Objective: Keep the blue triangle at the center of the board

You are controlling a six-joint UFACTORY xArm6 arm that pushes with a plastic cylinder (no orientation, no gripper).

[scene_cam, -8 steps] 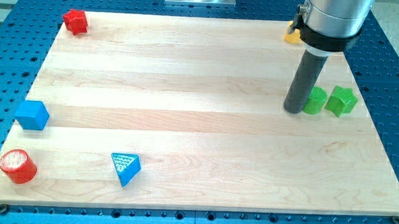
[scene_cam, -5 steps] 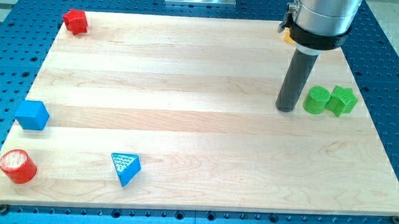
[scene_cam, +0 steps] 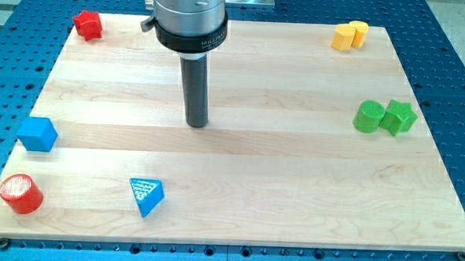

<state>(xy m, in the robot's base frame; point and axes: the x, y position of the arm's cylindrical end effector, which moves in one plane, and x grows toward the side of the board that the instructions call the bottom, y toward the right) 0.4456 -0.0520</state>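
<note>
blue triangle [scene_cam: 146, 197] is lying near the view's bottom edge of the wooden board [scene_cam: 293, 172], left of the middle, well apart from the board's centre. its dotted top face is showing and one corner is pointing toward the view's bottom.

my tip [scene_cam: 196, 124] is resting on the board a little left of centre, above and to the right of the blue triangle in the view, and well apart from it. the tip is touching no block. the tool is a plain dark rod under a grey collar; it has no jaws, so it is neither spreading nor pinching anything.

other blocks:
- blue cube [scene_cam: 37, 134] is sitting at the view's left edge of the board, above the red cylinder [scene_cam: 20, 194], which is occupying the bottom-left corner.
- red block [scene_cam: 88, 24], irregular in outline, is sitting at the top-left corner.
- yellow blocks [scene_cam: 350, 35] are sitting at the top right, two pieces touching; exact shapes cannot be told, though the right one is looking rounded.
- green cylinder [scene_cam: 368, 117] and green star-shaped block [scene_cam: 399, 117] are sitting side by side and touching near the view's right edge, the cylinder on the left.

board is lying on a blue perforated table [scene_cam: 454, 93].
</note>
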